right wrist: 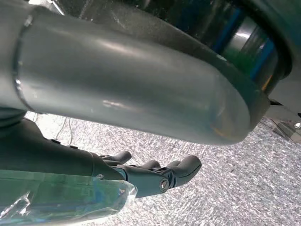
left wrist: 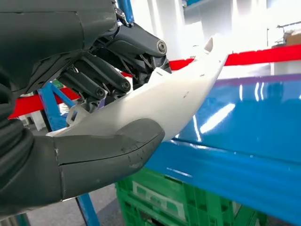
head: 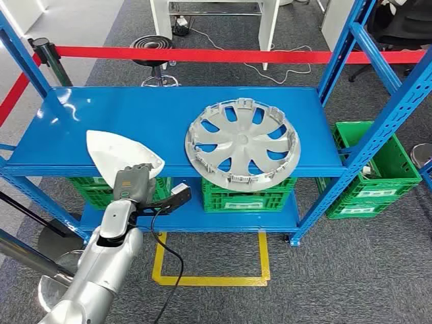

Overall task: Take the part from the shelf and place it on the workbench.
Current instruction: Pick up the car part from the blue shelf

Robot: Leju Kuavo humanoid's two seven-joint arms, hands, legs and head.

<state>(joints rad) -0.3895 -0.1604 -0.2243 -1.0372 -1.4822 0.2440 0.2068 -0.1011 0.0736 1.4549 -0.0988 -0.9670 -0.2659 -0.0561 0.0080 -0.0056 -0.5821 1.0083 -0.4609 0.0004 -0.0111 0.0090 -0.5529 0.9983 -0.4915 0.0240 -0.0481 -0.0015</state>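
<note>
The part is a white, pointed plastic shell (head: 119, 154) at the front left of the blue shelf's top board (head: 152, 111), its near end sticking out past the front edge. My left hand (head: 133, 182) grips that near end. In the left wrist view the thumb (left wrist: 106, 150) lies under the white part (left wrist: 167, 99) and the dark fingers (left wrist: 106, 77) close over it. Whether the far tip still touches the board I cannot tell. My right hand (right wrist: 160, 174) hangs above grey carpet, its fingers stretched out and holding nothing.
A silver wheel cover (head: 242, 142) lies on the same board to the right. Green crates (head: 244, 192) sit on the lower board and another (head: 372, 169) on the floor at the right. Blue uprights (head: 376, 128) flank the shelf. A red barrier tape (head: 204, 54) runs behind it.
</note>
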